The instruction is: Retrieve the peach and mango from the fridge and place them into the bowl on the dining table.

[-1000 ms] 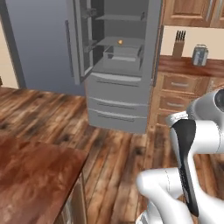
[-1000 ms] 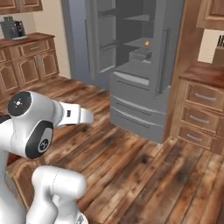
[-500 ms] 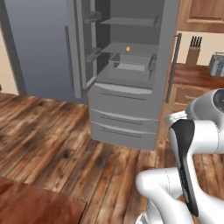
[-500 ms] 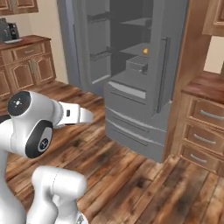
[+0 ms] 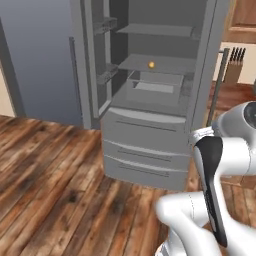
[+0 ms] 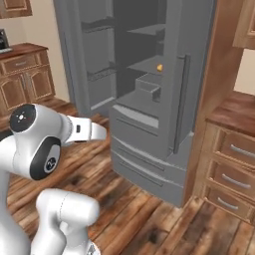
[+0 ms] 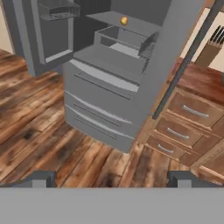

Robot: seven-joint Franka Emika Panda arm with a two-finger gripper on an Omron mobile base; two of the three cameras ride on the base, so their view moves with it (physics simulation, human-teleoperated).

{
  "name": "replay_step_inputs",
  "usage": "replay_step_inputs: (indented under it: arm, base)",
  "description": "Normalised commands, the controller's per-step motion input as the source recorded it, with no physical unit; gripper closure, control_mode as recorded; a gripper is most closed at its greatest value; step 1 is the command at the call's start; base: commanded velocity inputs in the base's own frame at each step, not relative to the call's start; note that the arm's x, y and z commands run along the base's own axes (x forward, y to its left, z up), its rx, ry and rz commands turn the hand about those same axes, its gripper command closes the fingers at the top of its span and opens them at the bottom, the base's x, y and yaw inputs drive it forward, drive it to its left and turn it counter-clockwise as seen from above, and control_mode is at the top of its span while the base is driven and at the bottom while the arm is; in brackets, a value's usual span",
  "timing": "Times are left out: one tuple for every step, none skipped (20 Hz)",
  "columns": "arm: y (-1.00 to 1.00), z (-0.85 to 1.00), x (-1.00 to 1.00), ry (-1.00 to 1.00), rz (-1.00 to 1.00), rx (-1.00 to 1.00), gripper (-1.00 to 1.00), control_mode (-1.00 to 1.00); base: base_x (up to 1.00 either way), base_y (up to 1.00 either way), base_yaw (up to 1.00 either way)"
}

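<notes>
The grey fridge (image 5: 145, 145) stands ahead of me with both upper doors swung open and its drawers shut below. A small yellow-orange fruit, the mango (image 5: 151, 64), sits on a middle shelf above a clear bin; it also shows as the mango (image 6: 159, 67) and the mango (image 7: 124, 20). My gripper (image 7: 112, 179) is open, its two fingertips wide apart with nothing between them, well short of the fridge (image 7: 105, 96) and above the floor. The peach, the bowl and the dining table are out of view.
The open right door with its bar handle (image 7: 188, 57) juts out beside wooden drawers (image 7: 183, 122). A knife block (image 5: 231, 70) stands on that counter. More wooden cabinets (image 6: 20, 79) line the far left wall. Plank floor lies before the fridge.
The whole scene has shifted and the fridge has grown larger in both base views: the base has driven closer to it. The gripper remains open.
</notes>
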Motion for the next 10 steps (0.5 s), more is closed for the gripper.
replay_step_inputs:
  arm:
    - [0.0, 0.0, 0.0, 0.0, 0.0, 0.0, -1.0, 1.0]
    - [0.0, 0.0, 0.0, 0.0, 0.0, 0.0, -1.0, 1.0]
    - [0.0, 0.0, 0.0, 0.0, 0.0, 0.0, -1.0, 1.0]
    - [0.0, 0.0, 0.0, 0.0, 0.0, 0.0, -1.0, 1.0]
    - [0.0, 0.0, 0.0, 0.0, 0.0, 0.0, -1.0, 1.0]
    - [0.0, 0.0, 0.0, 0.0, 0.0, 0.0, -1.0, 1.0]
    - [0.0, 0.0, 0.0, 0.0, 0.0, 0.0, -1.0, 1.0]
    - [0.0, 0.0, 0.0, 0.0, 0.0, 0.0, -1.0, 1.0]
    - [0.0, 0.0, 0.0, 0.0, 0.0, 0.0, -1.0, 1.0]
    - [0.0, 0.0, 0.0, 0.0, 0.0, 0.0, -1.0, 1.0]
  base:
    - [0.86, 0.36, -0.06]
    - [0.84, 0.4, -0.07]
    - [0.83, 0.41, -0.08]
    - [0.82, 0.36, -0.08]
    - [0.81, 0.34, -0.09]
    - [0.8, 0.28, -0.09]
    - [0.71, 0.16, -0.12]
    - [0.62, 0.02, -0.15]
    - [0.57, 0.0, -0.15]
    - [0.56, 0.0, -0.16]
